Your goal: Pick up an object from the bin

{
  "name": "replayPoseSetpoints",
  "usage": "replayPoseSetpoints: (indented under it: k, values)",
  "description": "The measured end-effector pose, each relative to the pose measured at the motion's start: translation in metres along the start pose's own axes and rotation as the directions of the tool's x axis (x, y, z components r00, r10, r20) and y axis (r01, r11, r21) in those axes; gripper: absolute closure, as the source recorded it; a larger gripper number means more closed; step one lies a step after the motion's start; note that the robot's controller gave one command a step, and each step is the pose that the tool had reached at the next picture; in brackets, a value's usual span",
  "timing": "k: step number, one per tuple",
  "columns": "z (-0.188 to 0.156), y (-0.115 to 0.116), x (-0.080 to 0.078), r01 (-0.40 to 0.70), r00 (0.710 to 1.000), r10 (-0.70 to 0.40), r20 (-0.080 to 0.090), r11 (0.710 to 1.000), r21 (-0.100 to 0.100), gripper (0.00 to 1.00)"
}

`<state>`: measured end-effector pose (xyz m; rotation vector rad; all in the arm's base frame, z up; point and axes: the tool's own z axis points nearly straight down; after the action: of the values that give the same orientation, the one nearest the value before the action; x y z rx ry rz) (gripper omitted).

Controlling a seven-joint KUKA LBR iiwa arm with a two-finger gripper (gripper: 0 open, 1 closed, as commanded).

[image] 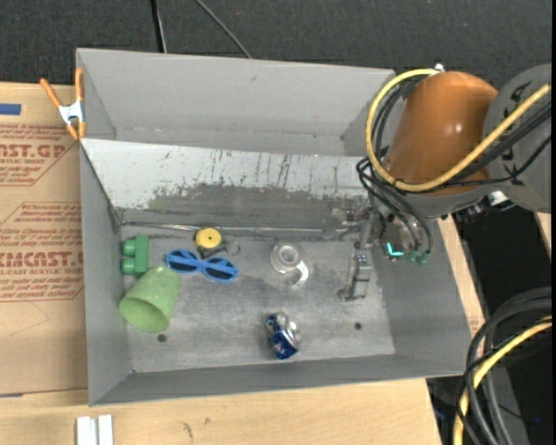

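My gripper [356, 284] hangs low over the right part of the bin floor, with bare floor beneath it. Nearest to it, a little to its left, lies a small clear plastic cup [287, 260] on its side. A crumpled blue can [282, 335] rests toward the front, left of and below the gripper. Nothing shows between the gripper's tips.
At the bin's left are blue toy glasses [202, 267], a yellow round piece [208, 239], a green block [134, 255] and a tipped light-green cup [151, 299]. The arm with its orange cover and cables comes in over the right wall.
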<state>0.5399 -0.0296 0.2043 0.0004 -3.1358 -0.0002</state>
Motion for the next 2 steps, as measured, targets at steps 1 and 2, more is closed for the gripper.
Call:
replayPoseSetpoints:
  k: [1,2]
  values:
    - [0.037,0.026,0.054,0.051,0.999,-0.051,-0.002,0.999,-0.001,0.0]
    - [0.132,0.068,0.057,0.144,0.99,-0.144,0.014,0.99,0.0,0.0]
